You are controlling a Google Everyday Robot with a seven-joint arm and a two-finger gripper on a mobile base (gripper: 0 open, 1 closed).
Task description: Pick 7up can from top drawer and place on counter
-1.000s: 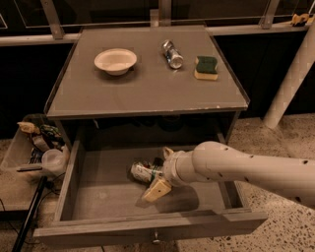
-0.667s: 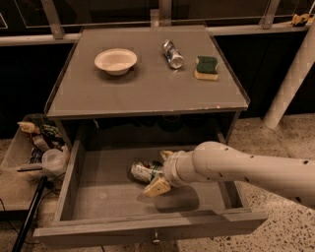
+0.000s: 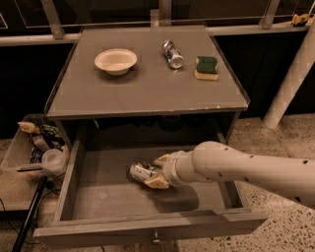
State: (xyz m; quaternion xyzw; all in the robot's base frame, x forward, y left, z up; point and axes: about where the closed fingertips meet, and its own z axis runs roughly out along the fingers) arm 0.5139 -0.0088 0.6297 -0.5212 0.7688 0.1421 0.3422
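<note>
The claw (image 3: 159,172) in the top drawer (image 3: 147,228) hides one end of the 7up can (image 3: 141,171).

The floor is pale speckled terrazzo (image 3: 275,142). Dark glazed panels (image 3: 118,10) with grey metal frame bars (image 3: 51,17) close the rear. A white cylindrical post (image 3: 293,78) leans at the right. A clear plastic bin (image 3: 15,160) of clutter and a black pole (image 3: 29,216) occupy the left. Lighting is dim and warm. The gripper (image 3: 150,172) is inside the open grey top drawer (image 3: 98,197).
</note>
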